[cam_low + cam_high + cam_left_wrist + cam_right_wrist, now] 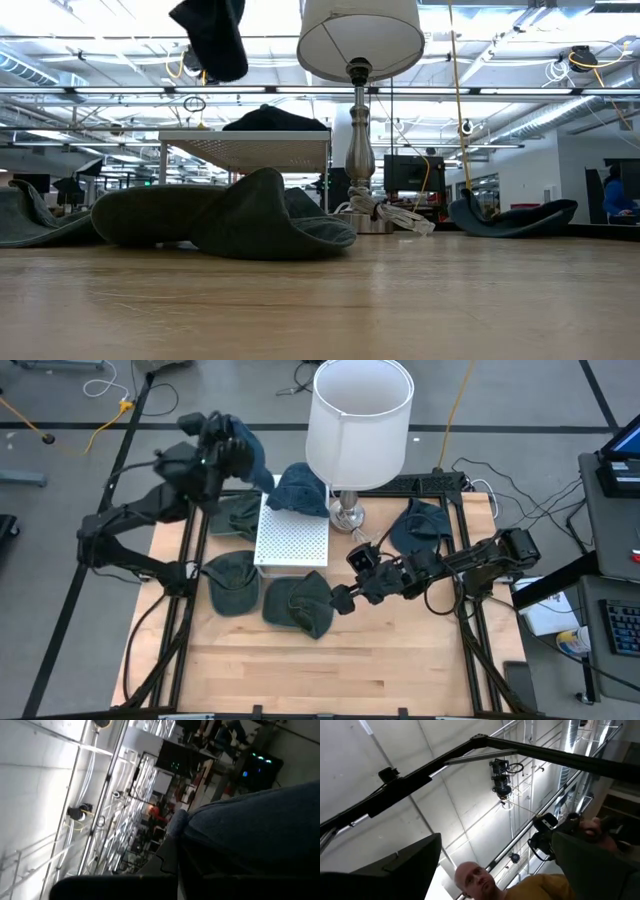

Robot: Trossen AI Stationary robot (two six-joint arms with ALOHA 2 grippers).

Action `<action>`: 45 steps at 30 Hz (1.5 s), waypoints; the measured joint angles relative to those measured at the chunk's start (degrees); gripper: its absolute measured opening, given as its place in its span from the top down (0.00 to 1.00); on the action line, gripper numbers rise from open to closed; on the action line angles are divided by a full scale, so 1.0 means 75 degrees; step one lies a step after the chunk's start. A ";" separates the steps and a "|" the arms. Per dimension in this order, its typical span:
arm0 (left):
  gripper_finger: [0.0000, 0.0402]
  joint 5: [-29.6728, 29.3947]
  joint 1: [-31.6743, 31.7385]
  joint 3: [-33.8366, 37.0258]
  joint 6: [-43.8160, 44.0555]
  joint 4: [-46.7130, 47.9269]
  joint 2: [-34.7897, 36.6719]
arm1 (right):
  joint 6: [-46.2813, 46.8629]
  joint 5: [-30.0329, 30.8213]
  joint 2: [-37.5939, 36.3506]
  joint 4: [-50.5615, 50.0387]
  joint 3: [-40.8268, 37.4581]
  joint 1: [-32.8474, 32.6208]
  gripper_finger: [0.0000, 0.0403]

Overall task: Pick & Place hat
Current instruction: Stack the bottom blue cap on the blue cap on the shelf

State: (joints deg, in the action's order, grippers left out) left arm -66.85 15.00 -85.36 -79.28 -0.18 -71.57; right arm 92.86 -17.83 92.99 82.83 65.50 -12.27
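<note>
The left pincer (232, 440) hangs high above the far left of the wooden bench (330, 660), pressed together on a soft blue denim hat (250, 458) that droops from it. Another floppy denim hat (300, 490) rests on the white perforated stand (292, 540), beside a lamp (358, 420) with a smooth white drum shade. Limp grey-green caps (232, 582) lie around. The right pincer (345, 598) sits high above a crumpled cap (300, 605); whether its fingers grip, I cannot tell.
</note>
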 joint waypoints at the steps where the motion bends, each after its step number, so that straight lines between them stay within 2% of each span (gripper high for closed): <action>1: 1.00 0.0080 0.0112 0.0000 0.0163 0.0139 -0.0048 | -0.0110 0.0000 0.0000 -0.0001 0.0003 0.0000 0.07; 10: 1.00 0.0779 0.1022 0.0003 0.1403 0.0633 -0.0687 | -0.0740 -0.0008 0.0000 -0.0391 0.0003 -0.0003 0.07; 21: 1.00 0.1023 0.1684 0.0003 0.2387 0.0643 -0.1435 | -0.0700 -0.0052 0.0003 -0.0383 0.0003 -0.0003 0.07; 25: 1.00 0.0955 0.1836 0.0003 0.2901 0.0636 -0.1648 | -0.0691 -0.0058 0.0003 -0.0397 0.0003 -0.0003 0.07; 33: 1.00 0.0944 0.2144 0.0003 0.4933 0.1257 -0.1673 | -0.0680 -0.0064 0.0003 -0.0388 0.0003 -0.0009 0.07; 37: 1.00 0.1220 0.2281 0.0003 0.5764 0.1579 -0.1700 | -0.0680 -0.0066 0.0003 -0.0391 0.0003 -0.0009 0.07; 45: 1.00 0.1359 0.2162 0.0000 0.5969 0.1073 -0.2329 | -0.0680 -0.0079 0.0003 -0.0389 0.0003 -0.0020 0.07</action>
State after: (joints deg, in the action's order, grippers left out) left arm -56.66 31.21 -85.36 -34.51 7.88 -89.04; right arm 87.77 -18.42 93.01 79.91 65.52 -12.42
